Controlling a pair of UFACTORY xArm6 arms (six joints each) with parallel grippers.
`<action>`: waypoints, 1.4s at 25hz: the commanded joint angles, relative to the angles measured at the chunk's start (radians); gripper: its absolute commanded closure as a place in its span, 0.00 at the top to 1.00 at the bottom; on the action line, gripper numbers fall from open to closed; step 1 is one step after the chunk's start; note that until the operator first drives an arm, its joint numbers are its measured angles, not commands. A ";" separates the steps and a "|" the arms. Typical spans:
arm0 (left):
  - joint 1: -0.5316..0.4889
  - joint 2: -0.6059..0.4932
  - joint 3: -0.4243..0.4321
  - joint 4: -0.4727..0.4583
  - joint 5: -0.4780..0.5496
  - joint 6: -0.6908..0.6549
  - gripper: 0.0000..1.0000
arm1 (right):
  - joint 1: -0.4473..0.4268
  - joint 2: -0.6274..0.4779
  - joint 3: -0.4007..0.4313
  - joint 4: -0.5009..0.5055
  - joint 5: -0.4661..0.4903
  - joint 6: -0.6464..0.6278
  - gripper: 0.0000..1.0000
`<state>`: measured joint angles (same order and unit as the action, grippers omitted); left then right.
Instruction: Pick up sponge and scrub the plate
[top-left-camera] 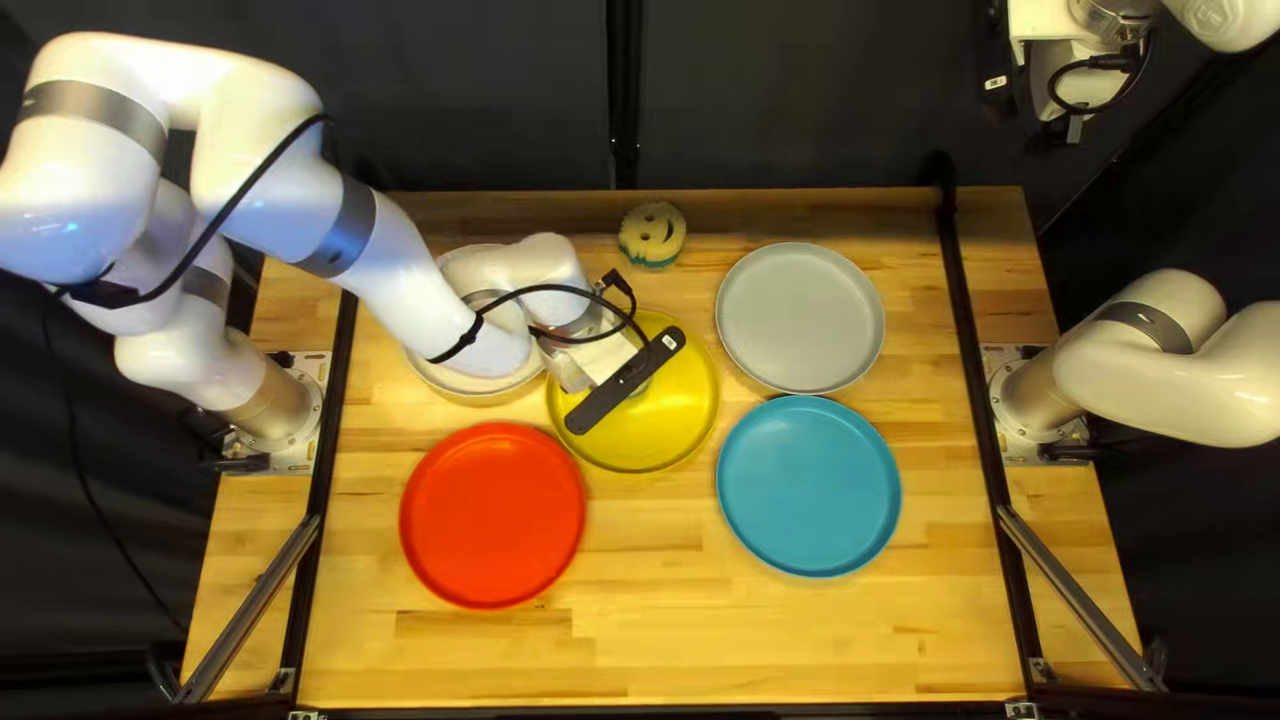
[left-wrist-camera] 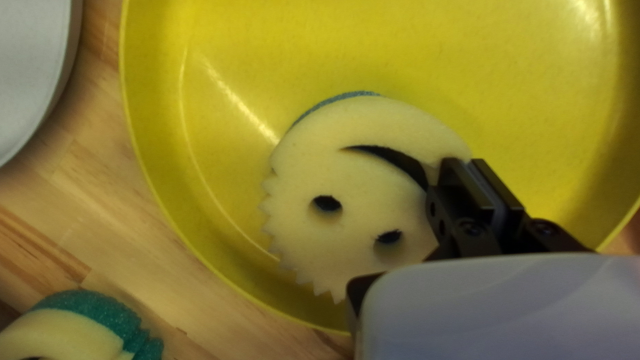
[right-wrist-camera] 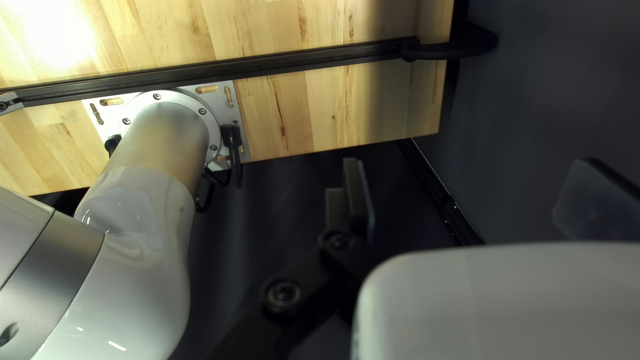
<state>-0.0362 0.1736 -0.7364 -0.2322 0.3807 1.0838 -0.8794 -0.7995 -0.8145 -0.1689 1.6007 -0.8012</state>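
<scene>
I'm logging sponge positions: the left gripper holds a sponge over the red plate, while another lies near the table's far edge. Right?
Wrong plate colour: the left gripper holds a sponge over the yellow plate, as the left wrist view shows, while another sponge lies near the table's far edge.

From above the bench's [top-left-camera: 640, 654] near edge, the top left view slants down, sharing the yellow plate [left-wrist-camera: 267, 40] with the close, downward left wrist view, the right arm's base [right-wrist-camera: 167, 123] with the farther, downward right one.
</scene>
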 commanded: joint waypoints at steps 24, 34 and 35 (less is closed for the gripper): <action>-0.358 -0.011 -0.138 0.353 0.021 -0.522 0.00 | 0.000 0.000 0.000 0.000 0.000 0.000 1.00; -0.428 0.091 -0.181 0.401 -0.062 -0.599 0.00 | 0.000 0.000 0.000 0.000 0.000 0.000 1.00; -0.426 0.089 -0.176 0.396 -0.066 -0.593 0.00 | 0.000 0.000 0.000 0.000 0.000 0.000 1.00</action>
<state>-0.4635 0.2585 -0.9166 0.1690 0.3266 0.4844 -0.8794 -0.7995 -0.8145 -0.1689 1.6007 -0.8012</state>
